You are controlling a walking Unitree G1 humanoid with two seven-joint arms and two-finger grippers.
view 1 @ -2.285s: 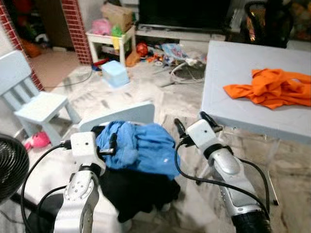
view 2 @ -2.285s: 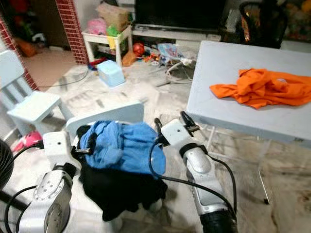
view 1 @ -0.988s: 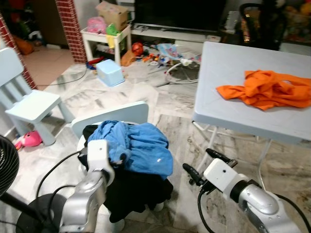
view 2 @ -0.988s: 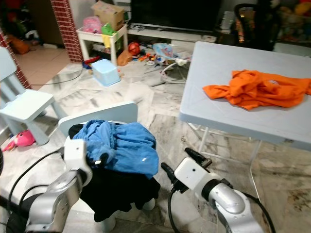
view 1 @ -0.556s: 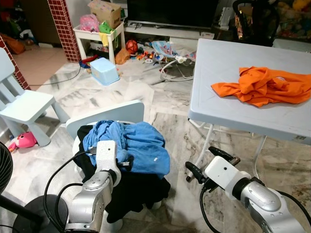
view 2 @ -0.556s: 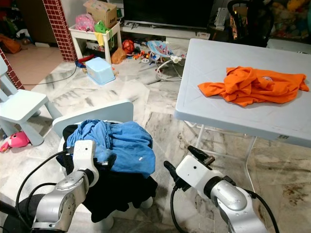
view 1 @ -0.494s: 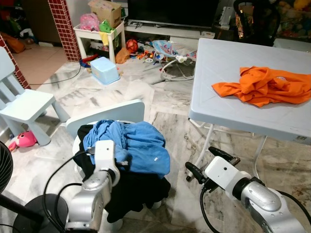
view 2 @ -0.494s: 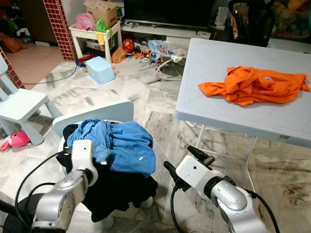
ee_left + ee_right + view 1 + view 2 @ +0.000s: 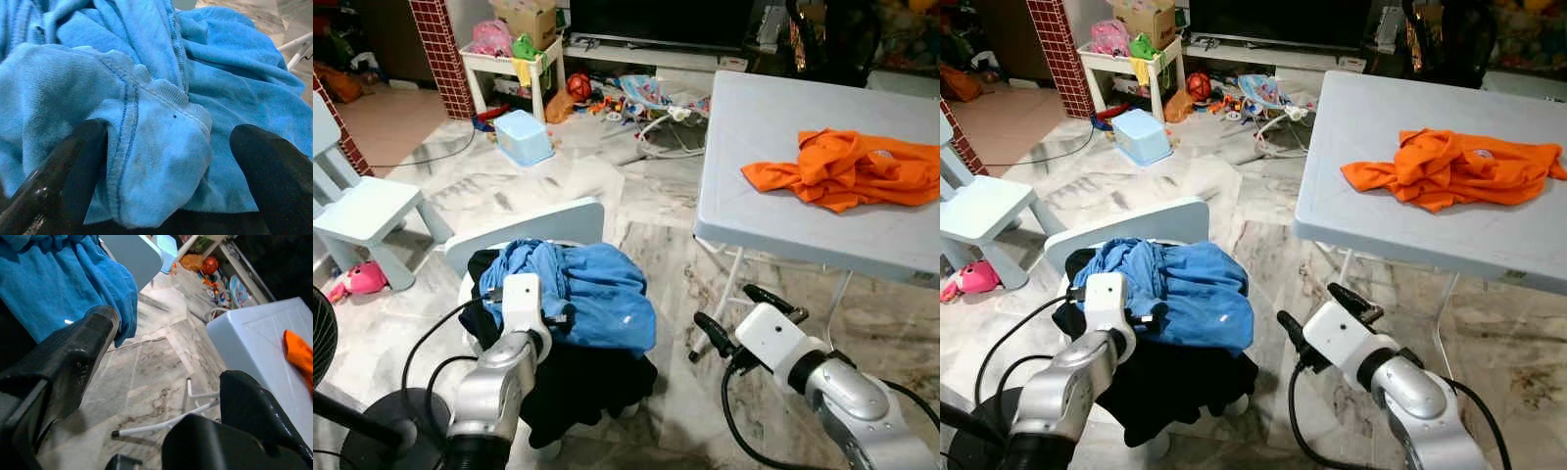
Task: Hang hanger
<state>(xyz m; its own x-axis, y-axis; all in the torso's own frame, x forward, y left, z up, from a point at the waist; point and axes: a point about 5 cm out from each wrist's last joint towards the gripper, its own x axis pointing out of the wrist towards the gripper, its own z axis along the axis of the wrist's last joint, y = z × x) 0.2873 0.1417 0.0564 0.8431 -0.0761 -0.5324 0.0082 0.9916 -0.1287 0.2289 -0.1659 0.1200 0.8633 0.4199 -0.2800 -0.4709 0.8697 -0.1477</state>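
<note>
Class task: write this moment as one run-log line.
left claw: open around blue shirt on chair | right claw: open, empty, over floor | orange shirt: on table

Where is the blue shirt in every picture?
Left eye view: the blue shirt lies on the small chair, lower middle, by the left claw.
Right eye view: lower left of middle.
Left wrist view: a fold sits between the open fingers.
Right wrist view: upper corner.
Shared landmark: the grey table.
</note>
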